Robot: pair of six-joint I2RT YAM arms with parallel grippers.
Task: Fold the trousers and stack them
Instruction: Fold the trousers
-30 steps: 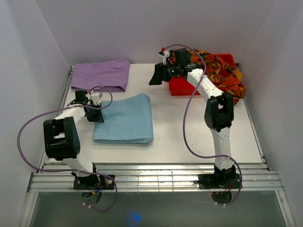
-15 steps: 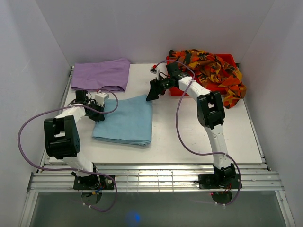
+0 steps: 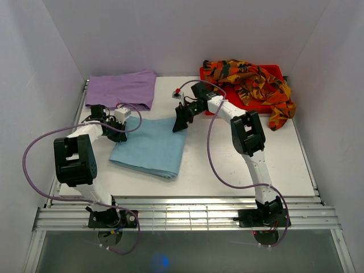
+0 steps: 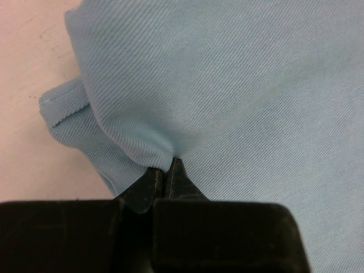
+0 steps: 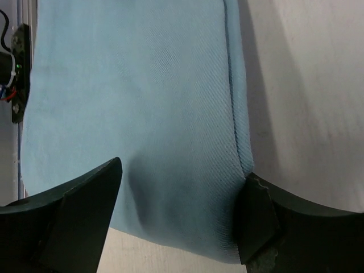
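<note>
The light blue trousers (image 3: pixel 149 147) lie folded and a little askew on the left half of the table (image 3: pixel 227 159), between its middle and its left edge. The left gripper (image 3: pixel 126 120) is at their far left corner; in its wrist view the fingers (image 4: pixel 153 187) are pressed together on a pinch of the blue cloth, which bunches up around the tips. The right gripper (image 3: pixel 179 122) hangs over the far right corner of the same pair with its jaws wide apart. In its wrist view the cloth lies under and between them, its side edge running just beside one finger (image 5: pixel 259 219), and whether that finger touches it cannot be told. The lilac trousers (image 3: pixel 121 89) lie folded in the far left corner. The patterned trousers (image 3: pixel 256 82) are heaped over a red bin (image 3: pixel 206 73) in the far right corner, spilling over its right side.
</note>
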